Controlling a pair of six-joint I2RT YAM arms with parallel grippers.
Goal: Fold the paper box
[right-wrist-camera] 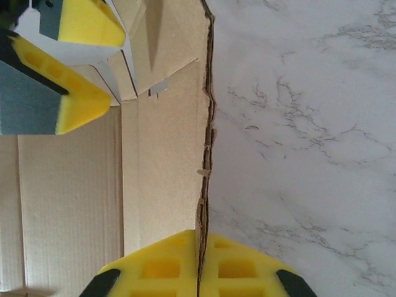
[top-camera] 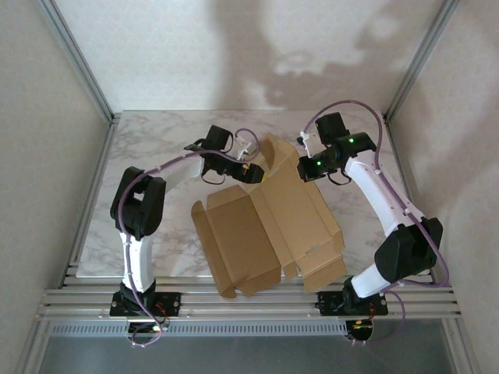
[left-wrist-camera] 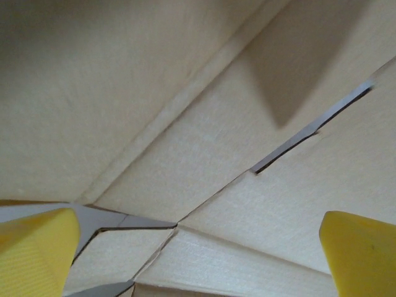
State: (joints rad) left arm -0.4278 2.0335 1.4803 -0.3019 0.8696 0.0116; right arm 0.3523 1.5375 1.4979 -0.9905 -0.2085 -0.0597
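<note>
The paper box (top-camera: 265,226) lies as a brown die-cut sheet on the table's middle, with its far flap (top-camera: 277,156) raised. My right gripper (top-camera: 306,167) is at that flap's right side. In the right wrist view its yellow pads (right-wrist-camera: 161,269) are shut on the thin cardboard edge (right-wrist-camera: 204,154). My left gripper (top-camera: 251,173) is at the flap's left side, open. In the left wrist view its yellow fingertips (left-wrist-camera: 34,253) stand wide apart just above creased panels and slots of the cardboard (left-wrist-camera: 185,124). The right wrist view also catches the left gripper (right-wrist-camera: 102,59) at the upper left.
The marble tabletop (top-camera: 156,148) surrounds the sheet, and bare marble (right-wrist-camera: 309,154) lies right of the gripped edge. Metal frame posts (top-camera: 78,62) stand at the back corners. An aluminium rail (top-camera: 249,300) runs along the near edge, where the sheet's near flaps overhang.
</note>
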